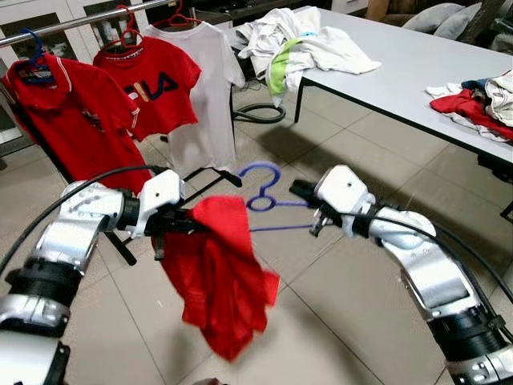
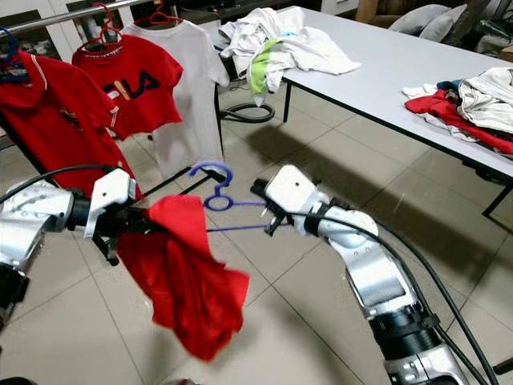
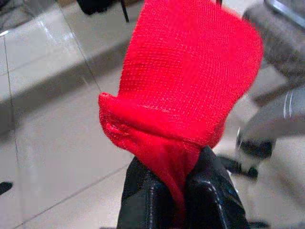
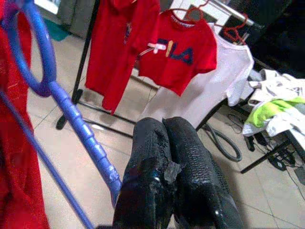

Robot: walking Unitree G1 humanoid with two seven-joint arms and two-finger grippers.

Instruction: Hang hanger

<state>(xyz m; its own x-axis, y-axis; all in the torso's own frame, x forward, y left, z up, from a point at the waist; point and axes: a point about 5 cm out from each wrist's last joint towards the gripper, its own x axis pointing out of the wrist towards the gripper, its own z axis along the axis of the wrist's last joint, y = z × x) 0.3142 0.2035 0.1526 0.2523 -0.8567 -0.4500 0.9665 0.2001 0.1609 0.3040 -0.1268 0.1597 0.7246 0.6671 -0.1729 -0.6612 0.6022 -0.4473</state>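
A blue plastic hanger (image 1: 276, 204) is level between my two arms, its hook (image 2: 210, 168) pointing up. My right gripper (image 1: 303, 192) is shut on nothing near the hanger's right end, and its fingers (image 4: 167, 143) are pressed together beside the blue arm (image 4: 76, 124). A red garment (image 1: 220, 273) droops from the hanger's left side towards the floor. My left gripper (image 1: 172, 224) is shut on the garment's top fold (image 3: 190, 86). Behind, at the upper left, is the clothes rack's metal rail (image 1: 72, 24).
On the rail hang a red shirt (image 1: 72, 120), a red FILA shirt (image 1: 152, 88) and a white shirt (image 1: 204, 88). A grey table (image 1: 401, 72) at the right holds heaps of clothes (image 1: 296, 40) (image 1: 481, 100). A hose (image 1: 260, 112) lies coiled on the tiled floor.
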